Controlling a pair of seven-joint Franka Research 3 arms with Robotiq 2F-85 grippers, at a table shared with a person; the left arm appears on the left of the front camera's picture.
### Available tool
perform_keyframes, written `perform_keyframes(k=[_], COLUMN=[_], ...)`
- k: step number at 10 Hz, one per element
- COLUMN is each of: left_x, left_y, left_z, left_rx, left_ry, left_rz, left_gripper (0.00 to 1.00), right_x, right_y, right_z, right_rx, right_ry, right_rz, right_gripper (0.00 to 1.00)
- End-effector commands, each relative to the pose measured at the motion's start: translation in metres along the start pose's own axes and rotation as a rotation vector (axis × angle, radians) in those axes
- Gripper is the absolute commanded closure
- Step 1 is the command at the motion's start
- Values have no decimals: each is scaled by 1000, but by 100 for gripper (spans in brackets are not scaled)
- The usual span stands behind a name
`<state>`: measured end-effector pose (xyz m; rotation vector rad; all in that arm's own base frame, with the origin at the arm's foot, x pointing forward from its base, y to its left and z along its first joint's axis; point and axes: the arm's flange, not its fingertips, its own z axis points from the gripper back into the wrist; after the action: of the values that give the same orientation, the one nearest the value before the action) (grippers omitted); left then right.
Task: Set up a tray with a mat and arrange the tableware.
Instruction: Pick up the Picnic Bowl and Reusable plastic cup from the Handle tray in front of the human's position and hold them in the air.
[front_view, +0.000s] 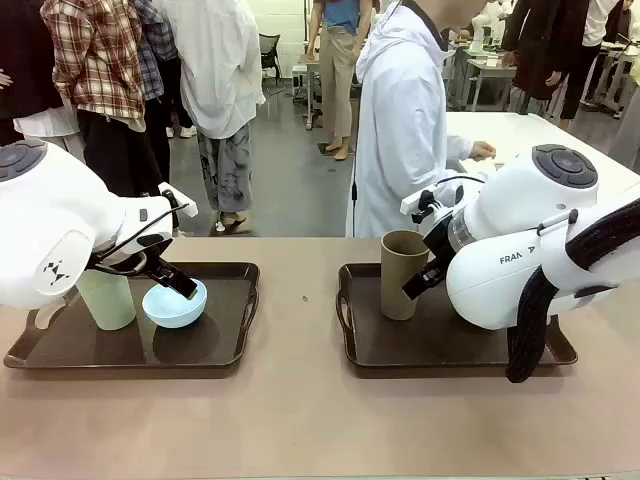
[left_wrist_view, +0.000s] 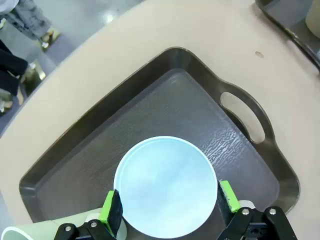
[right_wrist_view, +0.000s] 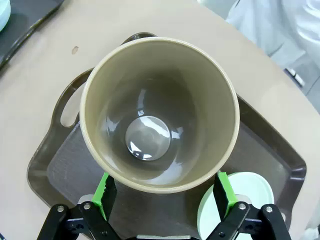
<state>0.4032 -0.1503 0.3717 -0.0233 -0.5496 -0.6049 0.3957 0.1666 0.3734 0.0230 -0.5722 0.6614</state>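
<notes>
On the left tray (front_view: 240, 300) stand a pale green tumbler (front_view: 105, 298) and a light blue bowl (front_view: 175, 304). My left gripper (front_view: 172, 276) hangs over that bowl. In the left wrist view the gripper (left_wrist_view: 168, 202) is open and its green pads (left_wrist_view: 111, 212) stand either side of the bowl (left_wrist_view: 165, 185). The right tray (front_view: 350, 340) holds a brown tumbler (front_view: 403, 273). My right gripper (front_view: 422, 278) is right beside it, open (right_wrist_view: 164, 192), straddling the tumbler (right_wrist_view: 160, 115). A mint green bowl (right_wrist_view: 240, 200) sits beside it. I cannot tell a mat from the trays' textured floors.
A person in a white coat (front_view: 400, 120) stands at the far side, turned toward another table. Bare tabletop (front_view: 300, 300) lies between the two trays and along the near edge. Other people stand farther back.
</notes>
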Motion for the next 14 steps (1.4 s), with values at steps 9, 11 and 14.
perform_keyframes(k=[9, 11, 14], left_x=[0, 0, -2], left_y=[0, 0, -17], left_z=[0, 0, 33], left_rx=[0, 0, -14], left_ry=[0, 0, -64], left_rz=[0, 0, -103], left_gripper=[0, 0, 0], right_x=[0, 0, -4], right_y=[0, 0, 14], right_z=[0, 0, 21], right_rx=[0, 0, 3], right_ry=[0, 0, 1], right_rz=[0, 0, 11], right_gripper=[0, 0, 0])
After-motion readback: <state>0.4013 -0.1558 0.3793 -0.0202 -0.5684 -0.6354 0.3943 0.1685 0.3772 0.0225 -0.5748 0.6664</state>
